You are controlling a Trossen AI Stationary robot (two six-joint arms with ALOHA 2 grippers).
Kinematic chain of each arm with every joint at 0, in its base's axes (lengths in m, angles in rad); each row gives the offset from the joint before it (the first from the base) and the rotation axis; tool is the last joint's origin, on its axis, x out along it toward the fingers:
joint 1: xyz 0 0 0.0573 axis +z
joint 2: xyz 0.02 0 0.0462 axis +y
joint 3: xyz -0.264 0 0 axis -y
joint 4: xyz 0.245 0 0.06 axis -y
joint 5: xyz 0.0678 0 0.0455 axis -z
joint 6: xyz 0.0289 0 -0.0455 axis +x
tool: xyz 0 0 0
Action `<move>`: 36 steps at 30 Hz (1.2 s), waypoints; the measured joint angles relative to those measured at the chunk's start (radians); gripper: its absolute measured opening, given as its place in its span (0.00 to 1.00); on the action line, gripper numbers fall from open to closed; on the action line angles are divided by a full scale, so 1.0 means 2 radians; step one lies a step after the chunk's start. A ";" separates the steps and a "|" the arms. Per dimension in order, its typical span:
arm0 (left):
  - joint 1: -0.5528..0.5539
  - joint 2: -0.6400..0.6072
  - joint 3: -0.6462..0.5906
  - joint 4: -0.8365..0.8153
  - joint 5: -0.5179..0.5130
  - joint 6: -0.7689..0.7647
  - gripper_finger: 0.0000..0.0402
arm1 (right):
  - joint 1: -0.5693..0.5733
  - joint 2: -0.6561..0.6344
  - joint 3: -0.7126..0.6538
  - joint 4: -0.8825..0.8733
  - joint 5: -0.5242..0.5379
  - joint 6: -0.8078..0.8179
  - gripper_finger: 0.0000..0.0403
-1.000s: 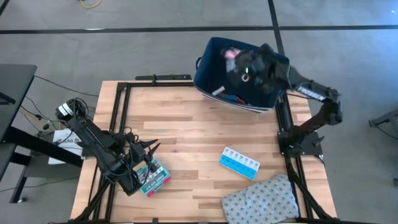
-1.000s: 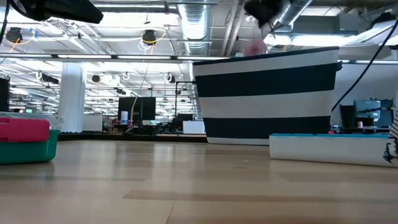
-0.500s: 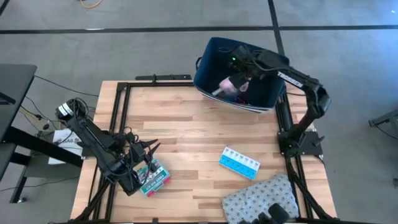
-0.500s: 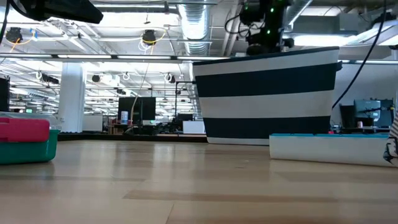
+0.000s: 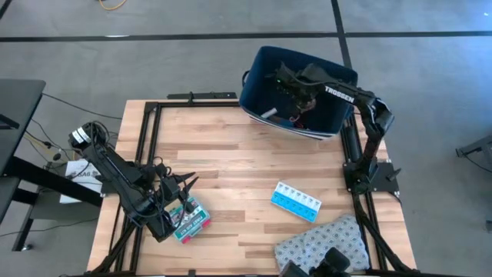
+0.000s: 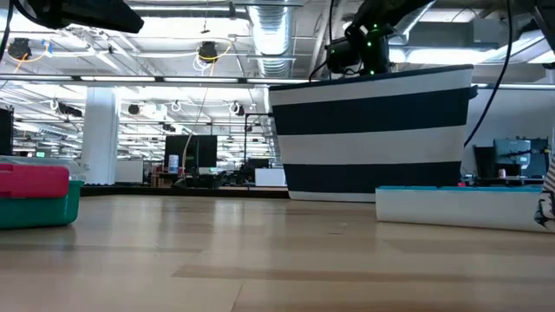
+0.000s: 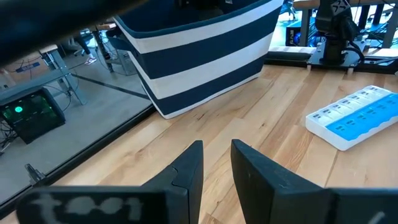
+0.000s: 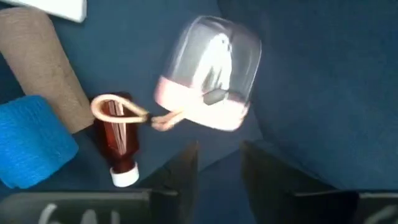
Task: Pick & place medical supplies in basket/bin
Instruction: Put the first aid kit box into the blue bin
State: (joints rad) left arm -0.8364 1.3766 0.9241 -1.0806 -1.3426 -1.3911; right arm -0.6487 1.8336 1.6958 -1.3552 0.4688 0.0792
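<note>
Wooden table (image 5: 231, 165) | right claw (image 8: 217, 165) is parked inside navy bin (image 5: 257, 77), slightly open, nothing gripped | pink roll (image 8: 208, 74), red bottle (image 8: 118, 140) already dropped in | left claw (image 7: 214, 165) is idle over green-red box (image 5: 192, 221), parted, empty | pill organiser (image 5: 296, 201) is left mid-table

Striped navy bin (image 5: 334, 115) at far edge holds pink roll (image 8: 208, 78), bottle (image 8: 119, 140); pill organiser (image 5: 296, 201), flat box (image 5: 190, 221) on table.

Open tabletop (image 5: 231, 161) mid-table, pill organiser (image 5: 296, 201) and cloth (image 5: 323, 246) crowding near right corner, tub (image 5: 257, 69) blocking far edge.
</note>
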 joint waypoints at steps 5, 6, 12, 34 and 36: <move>0.000 0.000 0.000 0.000 0.000 0.000 0.18 | 0.004 -0.015 0.000 -0.002 0.001 -0.009 0.34; 0.000 0.000 0.000 0.000 0.000 0.000 0.18 | 0.006 -0.021 0.003 -0.004 0.001 -0.014 0.34; 0.000 0.000 0.000 0.000 0.000 0.000 0.18 | 0.026 -0.068 0.058 -0.048 0.001 -0.017 0.35; 0.000 0.000 0.000 0.055 0.000 0.043 0.18 | 0.297 -0.211 0.153 -0.093 -0.014 0.093 0.32; 0.000 0.000 0.000 0.069 0.000 0.054 0.18 | 0.321 -0.204 0.153 -0.093 -0.014 0.102 0.31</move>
State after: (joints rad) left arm -0.8363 1.3766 0.9241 -0.9419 -1.3424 -1.2829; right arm -0.0062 1.4251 2.0018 -1.5413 0.4416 0.2832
